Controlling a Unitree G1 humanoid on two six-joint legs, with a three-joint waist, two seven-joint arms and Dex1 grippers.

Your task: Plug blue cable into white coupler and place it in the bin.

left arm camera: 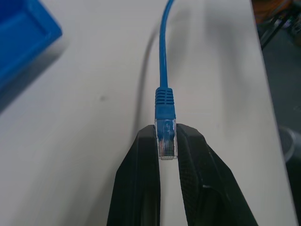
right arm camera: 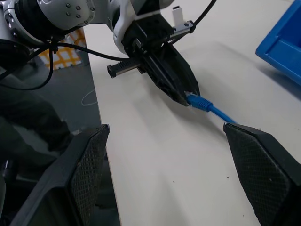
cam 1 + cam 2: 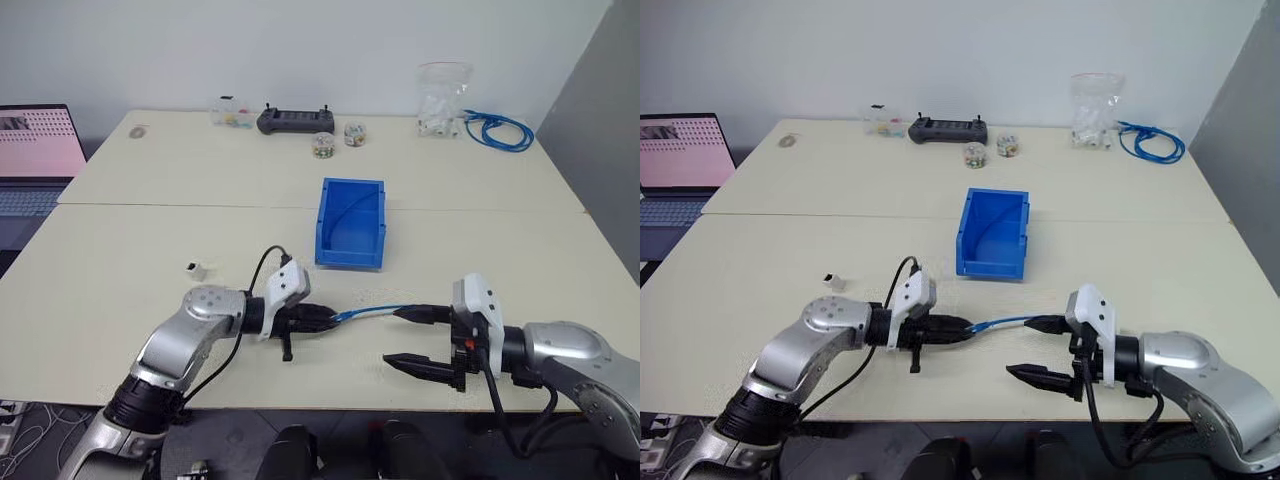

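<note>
left gripper (image 1: 167,146): clamped on the blue cable (image 1: 163,70) plug
right gripper (image 3: 412,338): wide open, holding nothing
white coupler (image 3: 196,269): at the left gripper's 10 o'clock

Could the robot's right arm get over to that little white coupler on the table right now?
Probably not easily. The white coupler lies at the far left, beyond the left gripper, which holds the blue cable. The open right gripper would have to cross that arm.

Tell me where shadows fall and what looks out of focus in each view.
Left wrist view: the blue cable casts a soft shadow beside itself, and the bin corner looks blurred. Right wrist view: the right end effector's near fingers look soft. Head views: shadows are faint.
</note>
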